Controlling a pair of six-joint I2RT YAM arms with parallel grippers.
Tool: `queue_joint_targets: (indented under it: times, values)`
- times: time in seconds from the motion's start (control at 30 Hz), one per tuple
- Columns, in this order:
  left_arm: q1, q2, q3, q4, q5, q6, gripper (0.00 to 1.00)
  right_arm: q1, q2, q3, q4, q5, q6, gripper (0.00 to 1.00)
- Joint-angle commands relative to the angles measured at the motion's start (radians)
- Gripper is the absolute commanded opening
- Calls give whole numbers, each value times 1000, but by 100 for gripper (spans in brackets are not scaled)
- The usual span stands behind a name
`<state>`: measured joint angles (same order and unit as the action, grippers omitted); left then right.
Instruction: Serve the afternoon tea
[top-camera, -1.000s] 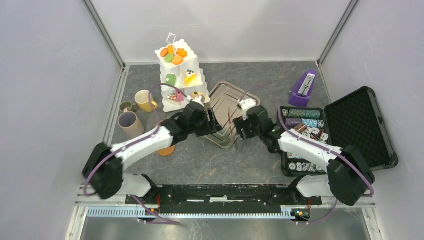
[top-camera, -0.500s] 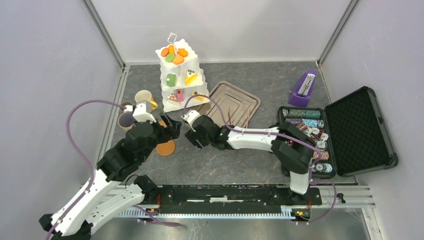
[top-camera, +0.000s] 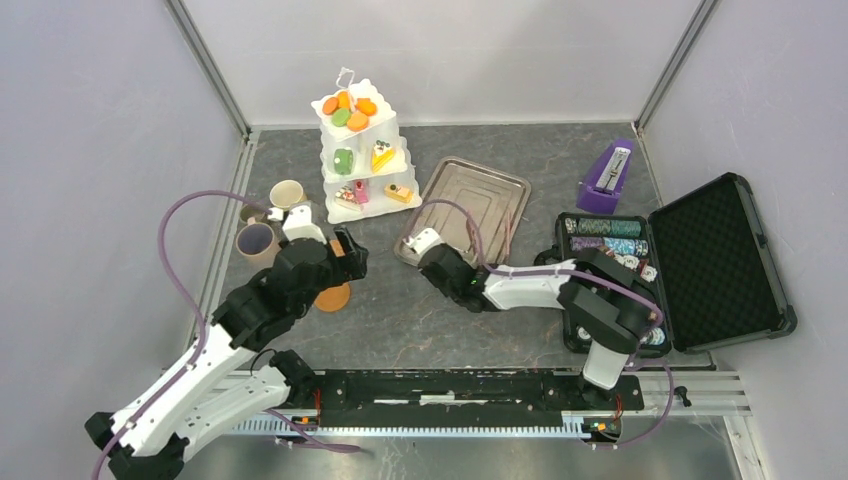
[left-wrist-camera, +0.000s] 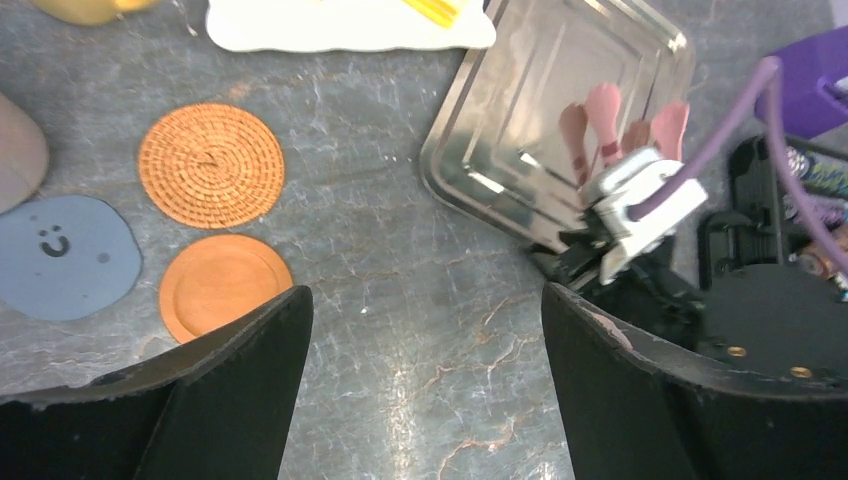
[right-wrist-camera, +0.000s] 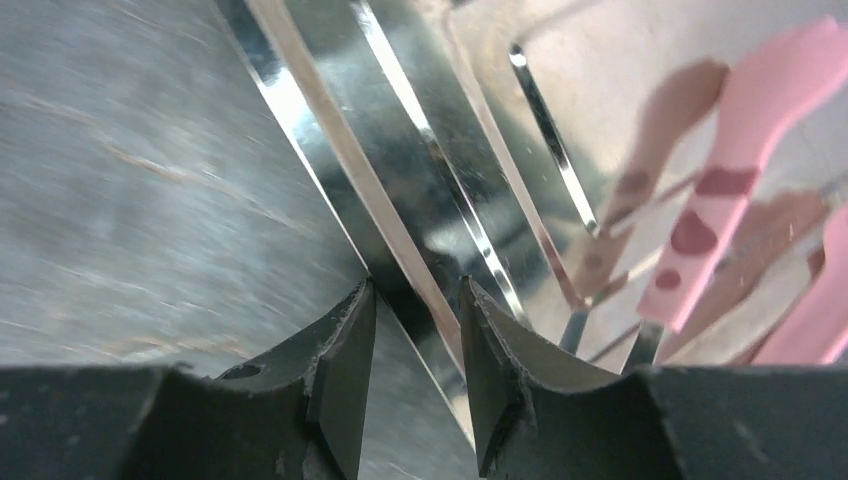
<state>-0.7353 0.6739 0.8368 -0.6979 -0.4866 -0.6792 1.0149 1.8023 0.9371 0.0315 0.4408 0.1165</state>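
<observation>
While the left hand (left-wrist-camera: 425, 300) hung spread wide above the counter (left-wrist-camera: 330, 230), the right hand (right-wrist-camera: 415, 300) clamped the near corner rim of the metal tray (right-wrist-camera: 440, 150).

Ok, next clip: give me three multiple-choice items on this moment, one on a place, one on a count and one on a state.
1. Where is the right tool?
A. At the near-left corner of the metal tray
B. Inside the chip case
C. Over the stand's top tier

2. How many flat coasters lie on the table in the left wrist view?
A. One
B. Three
C. Five

3. What state is the left tool in?
A. Shut on a mug
B. Shut on a cake
C. Open, holding nothing

Answers:
1 A: the right wrist view shows the tray's rim running between its jaws.
2 B: there is a woven orange coaster, a smooth orange coaster and a blue coaster.
3 C: its jaws stand wide apart with only table between them.
</observation>
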Motion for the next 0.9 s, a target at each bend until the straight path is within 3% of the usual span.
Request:
queue_joint_targets:
  times: [0.0, 0.23, 0.5, 0.7, 0.87]
  values:
    - [2, 67, -23, 106, 63, 35, 90, -58, -85, -178, -71, 81, 19, 43]
    - [2, 151, -40, 185, 144, 17, 91, -193, -183, -290, -41, 88, -15, 50]
    - [24, 294, 7, 89, 148, 20, 96, -256, -236, -185, -141, 54, -38, 58]
    - [204, 379, -27, 105, 215, 13, 97, -221, -451, -199, -160, -166, 29, 74]
    - [365, 523, -34, 230, 233, 15, 97, -213, -623, -260, -164, -269, 94, 75]
